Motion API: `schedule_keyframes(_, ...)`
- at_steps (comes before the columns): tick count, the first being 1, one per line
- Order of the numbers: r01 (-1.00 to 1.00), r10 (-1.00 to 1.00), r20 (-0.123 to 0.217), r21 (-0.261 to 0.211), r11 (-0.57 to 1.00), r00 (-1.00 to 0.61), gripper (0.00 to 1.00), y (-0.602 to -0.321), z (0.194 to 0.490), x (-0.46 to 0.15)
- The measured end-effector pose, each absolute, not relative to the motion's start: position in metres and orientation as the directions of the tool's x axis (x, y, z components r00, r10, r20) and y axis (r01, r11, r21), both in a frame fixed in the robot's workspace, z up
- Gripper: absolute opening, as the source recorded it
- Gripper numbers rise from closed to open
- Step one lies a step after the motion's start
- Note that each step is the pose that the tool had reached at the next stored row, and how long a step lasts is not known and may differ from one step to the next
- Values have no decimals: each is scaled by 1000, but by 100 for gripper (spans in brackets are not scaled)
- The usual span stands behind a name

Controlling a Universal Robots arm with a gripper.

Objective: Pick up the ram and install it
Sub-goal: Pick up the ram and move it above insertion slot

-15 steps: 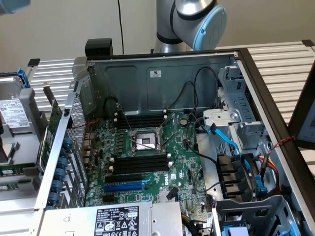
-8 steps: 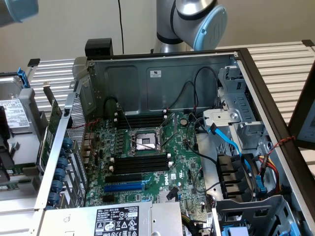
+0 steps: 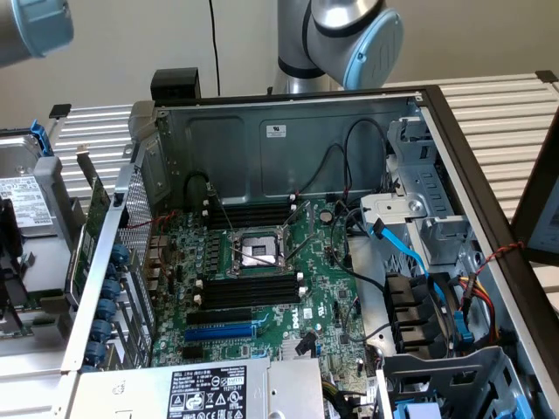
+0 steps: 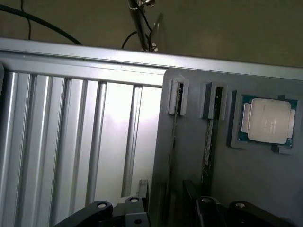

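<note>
Upper left of the exterior frame: a grey-and-blue robot arm joint (image 3: 31, 26) is cut off by the corner. The open grey metal computer case (image 3: 288, 131) runs off the lower edge, where the print on a white power-supply label (image 3: 208, 394) is too small to read. In the wrist view a thin green circuit-board stick (image 4: 209, 146) stands edge-on in a grey holder (image 4: 215, 97) — its faces hidden.

Ram (image 4: 208, 150), thin dark stick, on edge, in grey holder (image 4: 265, 182)
</note>
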State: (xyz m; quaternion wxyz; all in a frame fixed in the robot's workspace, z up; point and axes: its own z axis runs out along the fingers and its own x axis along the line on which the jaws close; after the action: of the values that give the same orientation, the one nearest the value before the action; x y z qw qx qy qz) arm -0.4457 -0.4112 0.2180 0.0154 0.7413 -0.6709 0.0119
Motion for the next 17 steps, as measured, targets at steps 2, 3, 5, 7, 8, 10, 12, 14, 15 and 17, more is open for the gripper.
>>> schedule_keyframes(2, -995, -995, 36, 7, -97, 97, 42, -411, 216, -446)
schedule_keyframes(3, -995, -995, 34, 7, -95, 95, 42, -411, 215, -447)
schedule_keyframes(5, -996, -995, 28, 7, -91, 91, 42, -411, 213, -447)
schedule_keyframes(7, -996, -996, 22, 6, -87, 87, 42, -411, 211, -448)
schedule_keyframes(8, -996, -996, 20, 6, -85, 85, 42, -411, 211, -449)
schedule_keyframes(10, -997, -997, 16, 6, -81, 82, 42, -411, 209, -450)
schedule_keyframes(12, -997, -997, 13, 7, -77, 77, 42, -411, 207, -451)
schedule_keyframes(14, -997, -997, 8, 6, -74, 74, 42, -411, 205, -452)
schedule_keyframes(15, -997, -997, 6, 6, -72, 72, 42, -411, 204, -452)
schedule_keyframes(17, -998, -998, 0, 6, -68, 68, 42, -411, 203, -453)
